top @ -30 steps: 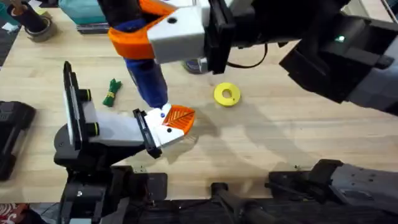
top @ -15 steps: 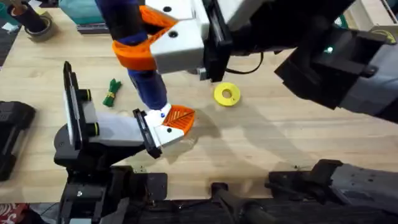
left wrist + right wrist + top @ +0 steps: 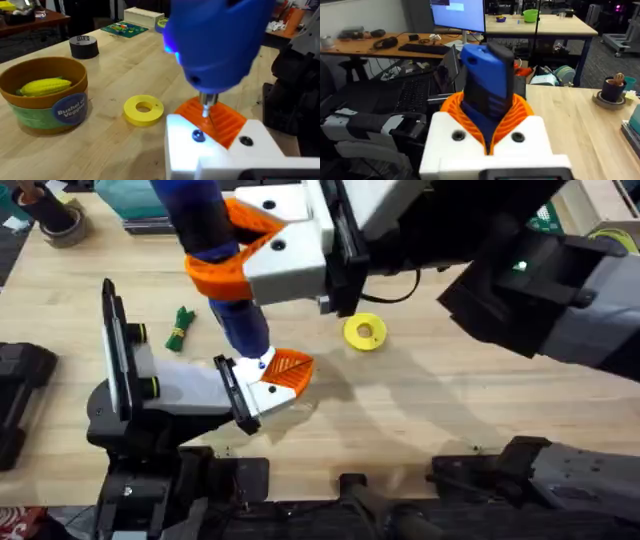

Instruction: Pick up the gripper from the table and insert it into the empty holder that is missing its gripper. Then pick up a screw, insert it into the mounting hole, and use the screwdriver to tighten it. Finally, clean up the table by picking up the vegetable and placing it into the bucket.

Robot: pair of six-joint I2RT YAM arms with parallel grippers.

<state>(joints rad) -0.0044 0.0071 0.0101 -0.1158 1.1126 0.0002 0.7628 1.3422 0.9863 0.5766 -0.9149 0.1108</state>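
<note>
My right gripper (image 3: pixel 228 258) (image 3: pixel 487 117) is shut on the blue screwdriver (image 3: pixel 235 300) (image 3: pixel 487 82), which it holds nearly upright. The thin bit (image 3: pixel 206 107) points down at the orange ribbed gripper (image 3: pixel 291 369) (image 3: pixel 220 120), which is seated in the white holder (image 3: pixel 250 395) (image 3: pixel 200 150) at the end of the left arm. A small dark screw head (image 3: pixel 197 135) sits in the holder just beside the bit. The green vegetable (image 3: pixel 180 328) lies on the table left of the screwdriver. The orange-brown bucket (image 3: pixel 47 107) holds a yellow toy piece.
A yellow disc (image 3: pixel 364 332) (image 3: pixel 143 109) lies right of the holder. A black tape roll (image 3: pixel 83 46) stands behind the bucket. A cup on a tape ring (image 3: pixel 55 220) sits at the far left corner. The right arm's bulk (image 3: pixel 520 280) hangs over the table's right half.
The right gripper and the screwdriver's top have shifted slightly toward the front, while the bit stays over the holder. The left arm has not moved.
</note>
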